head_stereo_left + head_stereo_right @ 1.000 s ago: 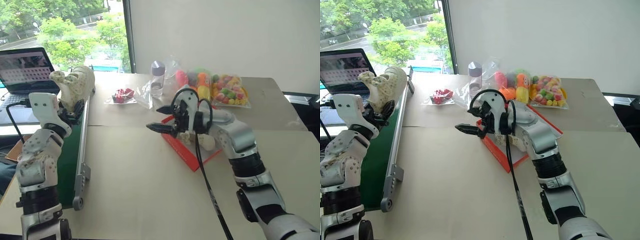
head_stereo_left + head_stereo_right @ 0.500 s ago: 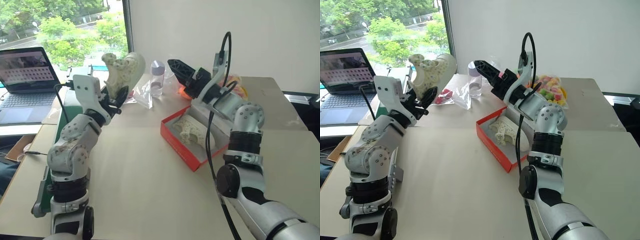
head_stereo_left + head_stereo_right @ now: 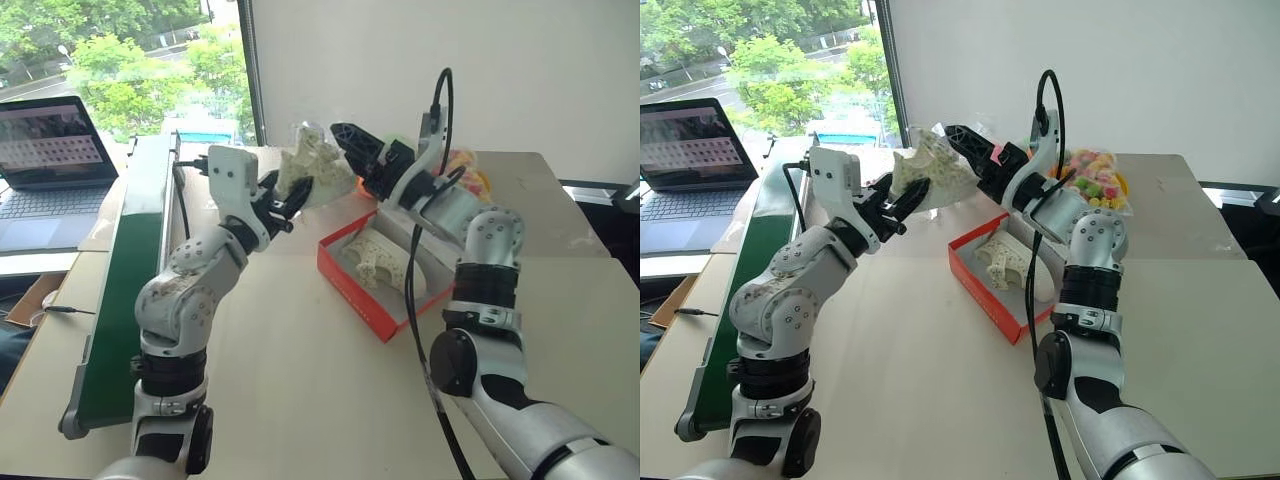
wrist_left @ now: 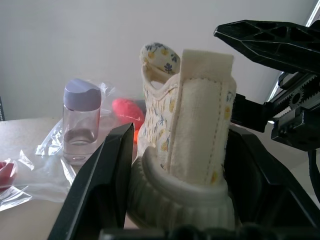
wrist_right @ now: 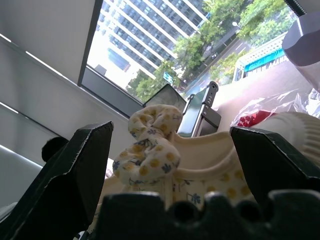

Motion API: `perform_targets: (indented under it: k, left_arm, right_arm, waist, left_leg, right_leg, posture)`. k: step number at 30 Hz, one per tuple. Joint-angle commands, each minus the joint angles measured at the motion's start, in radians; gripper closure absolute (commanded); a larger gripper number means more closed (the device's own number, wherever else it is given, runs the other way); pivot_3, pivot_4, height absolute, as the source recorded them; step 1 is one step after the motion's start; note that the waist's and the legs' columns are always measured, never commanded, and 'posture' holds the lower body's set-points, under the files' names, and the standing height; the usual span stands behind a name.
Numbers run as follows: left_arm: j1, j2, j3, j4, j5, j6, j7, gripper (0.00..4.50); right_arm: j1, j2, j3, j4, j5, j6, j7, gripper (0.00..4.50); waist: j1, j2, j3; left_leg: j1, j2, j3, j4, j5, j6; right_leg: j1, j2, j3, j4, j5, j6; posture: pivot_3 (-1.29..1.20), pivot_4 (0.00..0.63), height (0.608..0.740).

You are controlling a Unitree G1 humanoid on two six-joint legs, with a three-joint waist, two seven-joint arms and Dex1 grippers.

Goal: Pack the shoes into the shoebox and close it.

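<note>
The held shoe (image 3: pixel 312 172) has swung toward the right gripper (image 3: pixel 352 145).

Beige table (image 3: pixel 300 380), seam running across it at mid depth. Directly on it: open red-orange shoebox (image 3: pixel 352 290) right of centre, set at an angle, holding one cream shoe (image 3: pixel 378 262). Long green board (image 3: pixel 125 290) with metal edging along the left edge, reaching toward the window. At the far side, a bag of colourful toys (image 3: pixel 1095 180) near the wall and a clear jar with a pale purple cap (image 4: pixel 81 120) standing upright on crinkled clear plastic. Open laptop (image 3: pixel 50 160) on a lower surface just left of the board.
</note>
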Motion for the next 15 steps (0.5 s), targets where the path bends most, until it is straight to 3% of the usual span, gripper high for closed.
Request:
perform_targets:
  k: [1, 15]
  left_arm:
    - [-0.031, 0.011, 0.029, -0.041, -0.014, -0.018, -0.008, 1.98]
    - [-0.013, -0.004, 0.031, -0.041, -0.011, -0.024, -0.006, 1.98]
  right_arm:
    - [-0.013, -0.012, -0.013, -0.032, 0.037, -0.012, -0.006, 0.00]
    - [-0.002, -0.059, 0.011, -0.086, 0.055, 0.010, 0.012, 0.00]
  waist:
    - [-0.001, 0.000, 0.000]
    - [0.002, 0.000, 0.000]
  left_leg:
    - [0.000, 0.000, 0.000, 0.000, 0.000, 0.000]
    - [0.000, 0.000, 0.000, 0.000, 0.000, 0.000]
  right_leg:
    - [0.000, 0.000, 0.000, 0.000, 0.000, 0.000]
    - [0.000, 0.000, 0.000, 0.000, 0.000, 0.000]
  posture:
    - [0.00, 0.150, 0.740]
    - [0.00, 0.150, 0.740]
